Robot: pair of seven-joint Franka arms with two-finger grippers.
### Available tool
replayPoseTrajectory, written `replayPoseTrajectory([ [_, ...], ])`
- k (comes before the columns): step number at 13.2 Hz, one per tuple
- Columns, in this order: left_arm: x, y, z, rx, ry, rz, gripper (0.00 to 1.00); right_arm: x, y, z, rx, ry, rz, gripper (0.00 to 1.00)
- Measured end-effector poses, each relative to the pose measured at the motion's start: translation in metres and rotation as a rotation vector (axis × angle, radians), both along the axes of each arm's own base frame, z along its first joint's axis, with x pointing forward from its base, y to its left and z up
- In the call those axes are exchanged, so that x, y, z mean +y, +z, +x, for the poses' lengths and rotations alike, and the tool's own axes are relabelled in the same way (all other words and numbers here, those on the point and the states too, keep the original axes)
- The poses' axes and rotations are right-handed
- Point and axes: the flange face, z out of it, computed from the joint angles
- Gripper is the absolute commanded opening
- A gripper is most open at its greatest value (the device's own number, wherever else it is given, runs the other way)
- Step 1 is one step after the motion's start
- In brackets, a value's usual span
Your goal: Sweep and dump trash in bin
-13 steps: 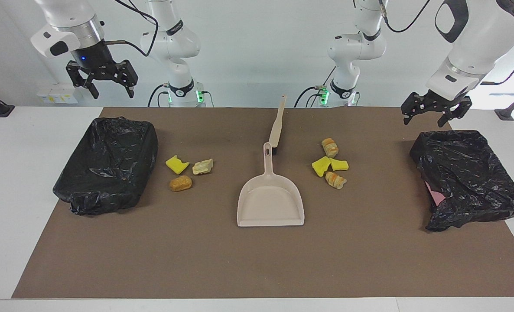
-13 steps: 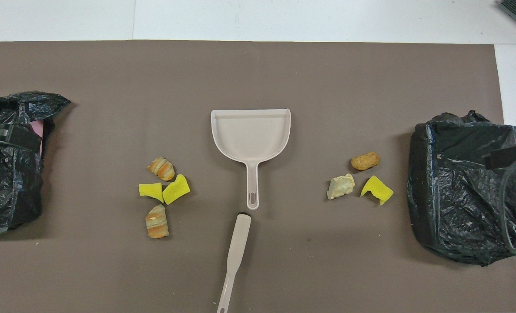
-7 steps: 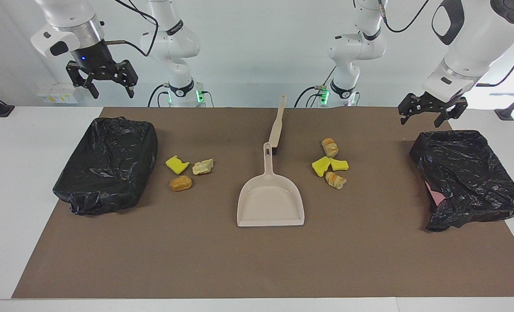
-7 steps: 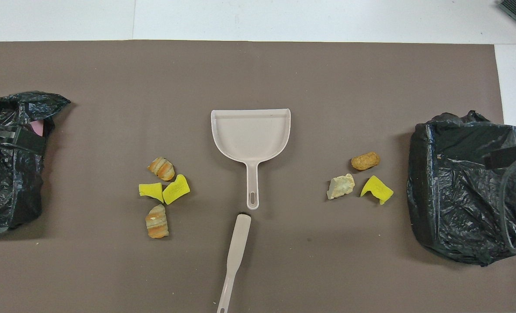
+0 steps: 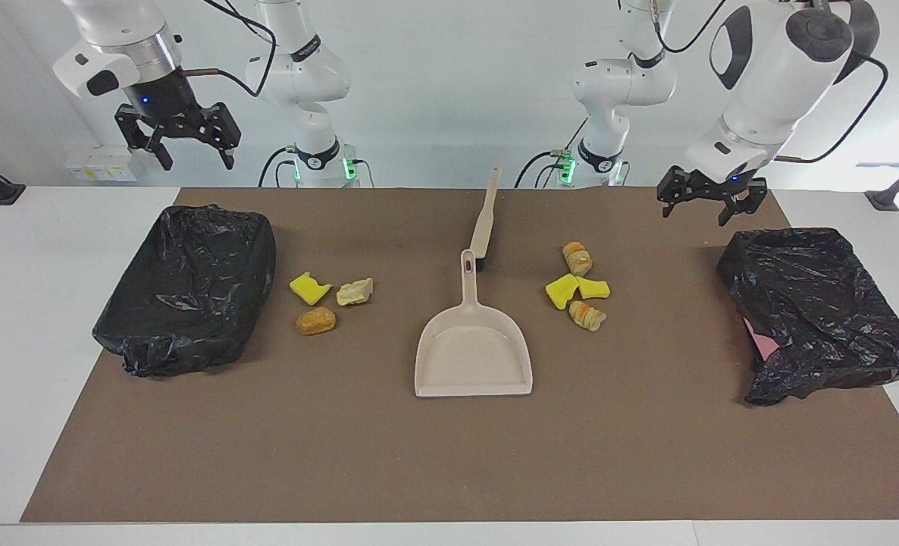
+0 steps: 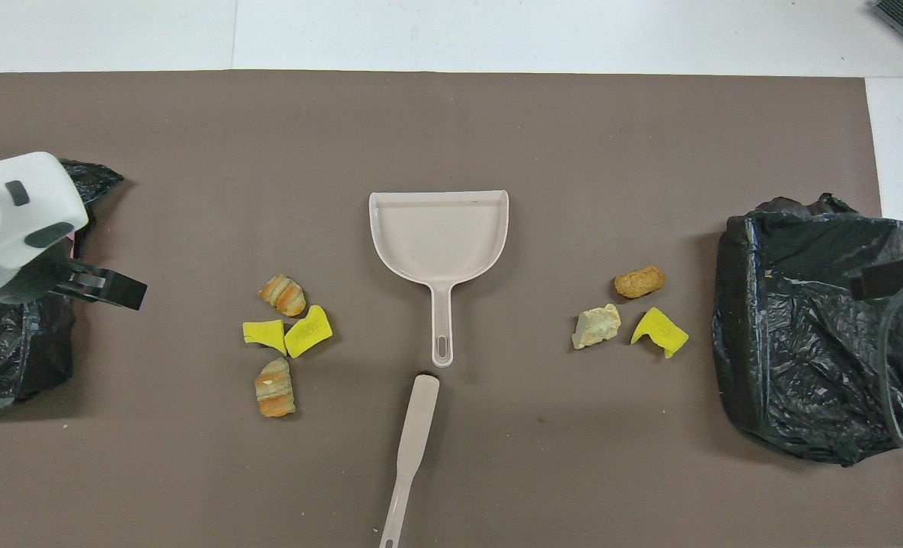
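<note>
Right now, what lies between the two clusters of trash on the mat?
The beige dustpan, its handle pointing toward the robots, and the brush just nearer them, its bristle end almost touching the dustpan's handle. The overhead view shows it best. Neither gripper is there.

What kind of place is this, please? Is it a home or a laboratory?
Most likely a robot laboratory, not a home: two white arms mounted at a table, a brown mat laid out with a dustpan, foam scraps and bag-lined bins, against bare white walls.

White table (image 5: 32, 318), brown mat (image 5: 449, 455), plain pale wall (image 5: 449, 91)
</note>
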Motion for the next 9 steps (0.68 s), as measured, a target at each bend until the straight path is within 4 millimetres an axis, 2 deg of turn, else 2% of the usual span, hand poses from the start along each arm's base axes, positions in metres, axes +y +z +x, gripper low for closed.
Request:
replayPoseTrajectory([
  [3, -0.041, -0.034, -0.016, 0.014, -0.074, -0.017, 1.00, 0.019, 0.000, 0.003, -0.016, -0.022, -0.001, 1.00],
  [6, -0.082, -0.059, -0.040, 0.045, -0.151, -0.032, 1.00, 0.054, -0.010, 0.016, -0.041, -0.048, 0.001, 1.00],
  [9, -0.139, -0.089, -0.081, 0.070, -0.268, -0.028, 1.00, 0.095, -0.033, 0.032, -0.042, -0.054, 0.004, 1.00],
])
